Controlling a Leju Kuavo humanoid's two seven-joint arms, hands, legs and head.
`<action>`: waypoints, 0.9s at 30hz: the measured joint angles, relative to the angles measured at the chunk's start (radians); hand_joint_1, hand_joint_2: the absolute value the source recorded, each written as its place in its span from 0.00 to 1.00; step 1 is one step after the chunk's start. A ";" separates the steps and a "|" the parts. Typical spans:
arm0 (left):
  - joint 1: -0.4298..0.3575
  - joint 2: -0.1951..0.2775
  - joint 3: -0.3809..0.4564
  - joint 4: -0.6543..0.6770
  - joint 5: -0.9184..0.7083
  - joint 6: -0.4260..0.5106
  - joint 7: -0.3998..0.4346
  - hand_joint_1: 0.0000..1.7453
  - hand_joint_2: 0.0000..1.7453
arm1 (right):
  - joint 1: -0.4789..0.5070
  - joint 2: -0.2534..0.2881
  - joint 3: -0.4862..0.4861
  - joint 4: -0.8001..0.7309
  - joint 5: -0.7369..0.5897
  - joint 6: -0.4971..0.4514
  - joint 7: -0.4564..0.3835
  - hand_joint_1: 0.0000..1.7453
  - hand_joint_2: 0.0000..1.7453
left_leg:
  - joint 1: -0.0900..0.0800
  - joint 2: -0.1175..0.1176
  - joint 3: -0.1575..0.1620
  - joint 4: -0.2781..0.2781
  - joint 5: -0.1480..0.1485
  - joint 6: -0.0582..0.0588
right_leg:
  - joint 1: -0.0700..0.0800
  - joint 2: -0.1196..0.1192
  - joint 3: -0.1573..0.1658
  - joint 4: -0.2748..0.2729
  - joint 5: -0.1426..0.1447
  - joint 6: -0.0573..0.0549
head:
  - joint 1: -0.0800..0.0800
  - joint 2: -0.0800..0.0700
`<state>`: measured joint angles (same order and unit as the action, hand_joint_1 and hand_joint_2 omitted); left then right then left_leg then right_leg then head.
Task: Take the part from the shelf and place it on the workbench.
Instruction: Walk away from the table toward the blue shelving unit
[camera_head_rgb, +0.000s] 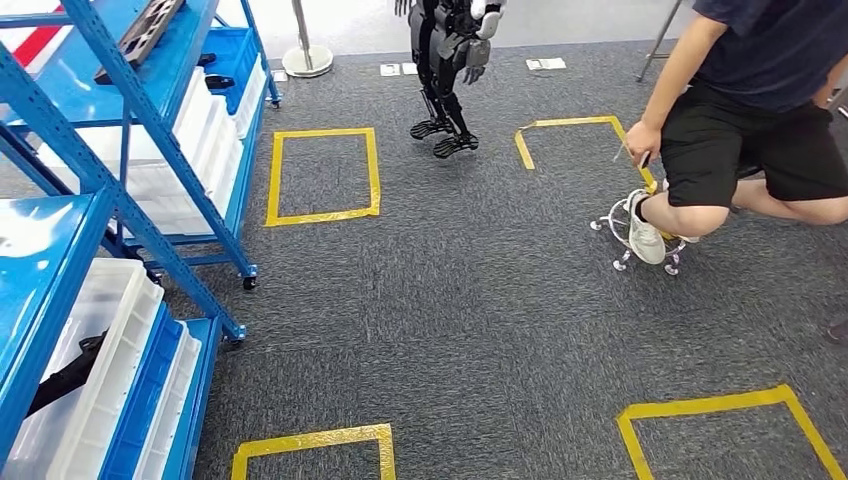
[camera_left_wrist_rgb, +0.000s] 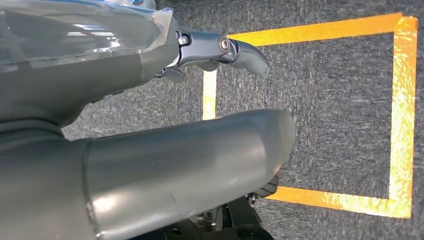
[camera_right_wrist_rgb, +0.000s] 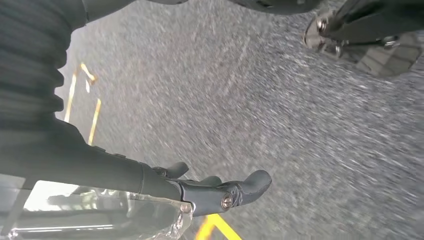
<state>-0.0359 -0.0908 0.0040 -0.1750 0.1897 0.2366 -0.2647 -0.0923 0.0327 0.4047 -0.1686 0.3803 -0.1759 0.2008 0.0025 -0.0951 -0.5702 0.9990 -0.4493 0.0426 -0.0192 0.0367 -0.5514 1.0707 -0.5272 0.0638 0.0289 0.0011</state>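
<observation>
Head view looks down on grey carpet with yellow tape squares (camera_head_rgb: 322, 175). Blue shelf (camera_head_rgb: 120, 190) stands to the left, carrying white bins (camera_head_rgb: 100, 370). A dark elongated part (camera_head_rgb: 140, 35) lies on an upper shelf level; my guess is that this is the piece to fetch, though another dark item (camera_head_rgb: 65, 375) sits in the near bin, so I cannot say which is meant. No bench visible from here.

Left hand (camera_left_wrist_rgb: 220, 52): fingers extended over the carpet, nothing in them, released. Right hand (camera_right_wrist_rgb: 220, 192): likewise loose and holding nothing; that view is motion-blurred, so detail is poor.

Risks, as I judge them:
- a seated person (camera_head_rgb: 740, 120) on a wheeled stool (camera_head_rgb: 640, 245) is near the floor lane; a turn or step that way could clip them
- another dark humanoid robot (camera_head_rgb: 450, 70) stands ahead, cut off at the frame top
- the shelf's lower frame and castors are beside my path; a foot could catch

Shelf contents partly cropped at the left edge
</observation>
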 joint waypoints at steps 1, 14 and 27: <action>0.000 0.000 0.000 0.000 -0.001 0.001 0.000 0.00 0.00 | 0.000 0.001 0.000 0.000 0.000 0.000 -0.001 0.00 1.00 | -0.001 -0.011 -0.002 0.002 0.000 -0.006 | -0.002 0.013 0.021 -0.049 0.019 -0.001 | 0.000 0.000; 0.003 0.000 -0.002 0.000 -0.010 0.007 -0.008 0.00 0.00 | 0.006 0.006 -0.007 0.000 0.003 0.000 -0.004 0.00 1.00 | 0.005 0.099 -0.104 0.219 -0.088 -0.040 | 0.010 -0.106 0.032 -0.074 0.030 -0.058 | -0.012 0.000; -0.012 -0.020 -0.003 0.000 -0.034 0.021 -0.020 0.00 0.00 | 0.002 0.009 -0.011 0.000 0.021 0.002 0.007 0.00 1.00 | 0.000 0.058 -0.002 0.000 -0.003 0.008 | 0.015 -0.042 -0.093 0.223 -0.107 -0.034 | -0.004 0.000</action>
<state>-0.0481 -0.1109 0.0012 -0.1755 0.1558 0.2580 -0.2846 -0.0902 0.0413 0.3941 -0.1687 0.4015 -0.1738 0.2073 0.0028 -0.0366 -0.5717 0.9986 -0.4522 0.0508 -0.0042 -0.0049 -0.6444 1.2936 -0.6343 0.0299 0.0247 0.0011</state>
